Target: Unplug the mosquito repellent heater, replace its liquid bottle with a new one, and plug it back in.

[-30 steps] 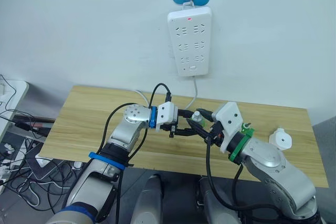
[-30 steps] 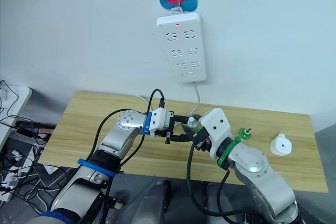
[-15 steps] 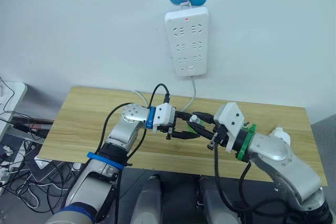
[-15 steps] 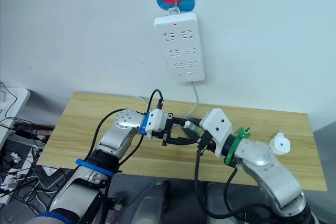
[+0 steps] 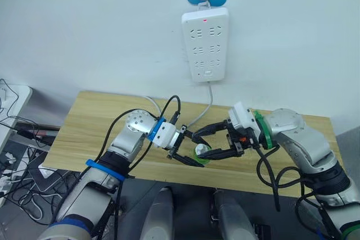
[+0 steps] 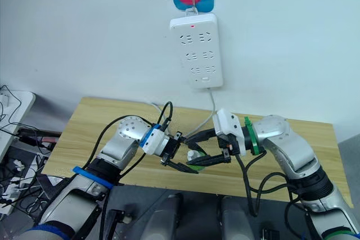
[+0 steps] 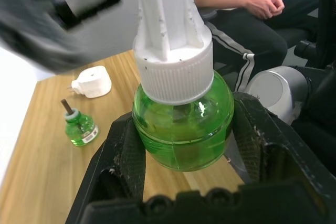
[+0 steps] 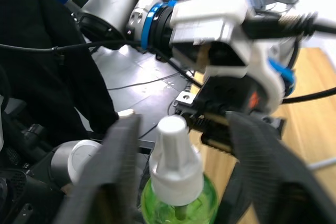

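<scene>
Left gripper [image 7: 181, 182] clamps the green liquid bottle [image 7: 182, 114], capped neck upright. Right gripper [image 5: 216, 141], fingers wide, straddles its white cap [image 8: 173, 161] from 3 o'clock.

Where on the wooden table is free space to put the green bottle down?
The table's left half, beyond the left gripper, is bare wood. So is the back strip between the power strip's cable and the right arm. The front middle is crowded: both grippers meet there around the capped green bottle.

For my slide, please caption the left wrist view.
Left gripper holding a capped green liquid bottle above the wooden table.
</scene>
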